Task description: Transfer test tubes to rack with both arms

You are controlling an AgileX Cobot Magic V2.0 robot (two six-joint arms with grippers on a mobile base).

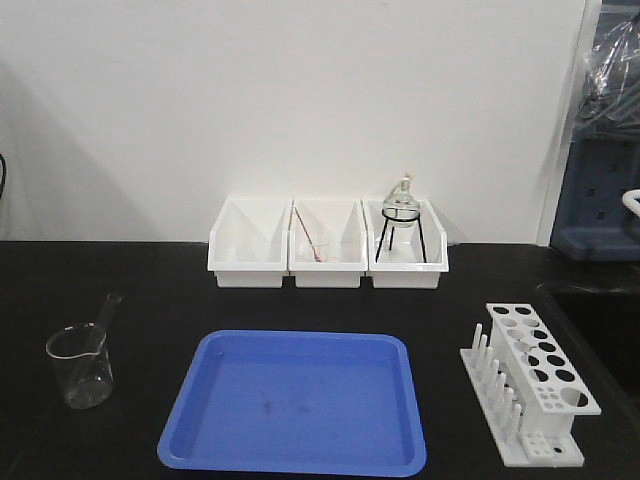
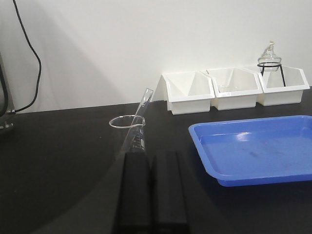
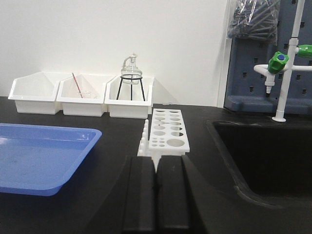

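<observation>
One clear test tube (image 1: 108, 312) leans in a glass beaker (image 1: 80, 368) at the table's left; no other tube shows. The white rack (image 1: 545, 445) stands at the right, its holes empty as far as I can see. Neither arm shows in the front view. In the left wrist view my left gripper (image 2: 152, 157) is shut and empty, just short of the beaker (image 2: 127, 127) and the test tube (image 2: 141, 112). In the right wrist view my right gripper (image 3: 156, 160) is shut and empty, directly before the rack (image 3: 168, 131).
A blue tray (image 1: 295, 415) lies in the middle front. Three white bins (image 1: 325, 262) line the back wall, one holding a thin red rod (image 1: 308, 240), another a glass flask on a black tripod (image 1: 402, 215). A black sink (image 3: 263, 151) and tap (image 3: 287, 58) lie right of the rack.
</observation>
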